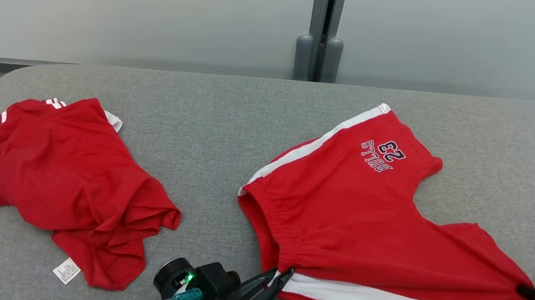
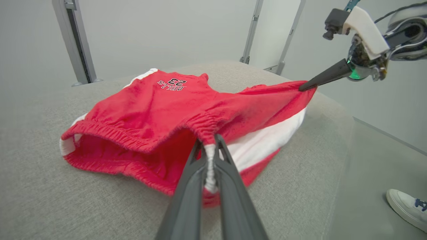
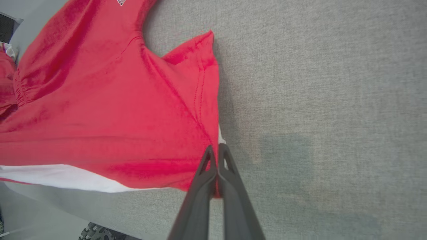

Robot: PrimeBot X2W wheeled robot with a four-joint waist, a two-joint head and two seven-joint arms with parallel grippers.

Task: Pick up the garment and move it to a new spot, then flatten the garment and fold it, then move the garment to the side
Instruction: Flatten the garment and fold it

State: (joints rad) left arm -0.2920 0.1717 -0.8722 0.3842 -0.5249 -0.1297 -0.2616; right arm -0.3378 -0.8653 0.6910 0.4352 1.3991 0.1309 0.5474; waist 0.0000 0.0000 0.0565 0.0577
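The garment is a pair of red shorts (image 1: 355,215) with white side stripes and a "BULLS 23" print, lying on the grey padded table (image 1: 210,123) right of centre. My left gripper (image 1: 283,275) is shut on the elastic waistband at the white stripe, seen close in the left wrist view (image 2: 209,141). My right gripper (image 1: 521,289) is shut on the hem corner of one leg, at the table's right front (image 3: 216,150). The near edge of the shorts (image 2: 160,110) is stretched between the two grippers and lifted a little; the far leg rests flat.
A second red garment (image 1: 67,182) with white trim lies crumpled on the table's left side. Grey posts (image 1: 319,50) stand behind the table's far edge. A person's white shoe (image 2: 407,206) is on the floor beyond the table's right edge.
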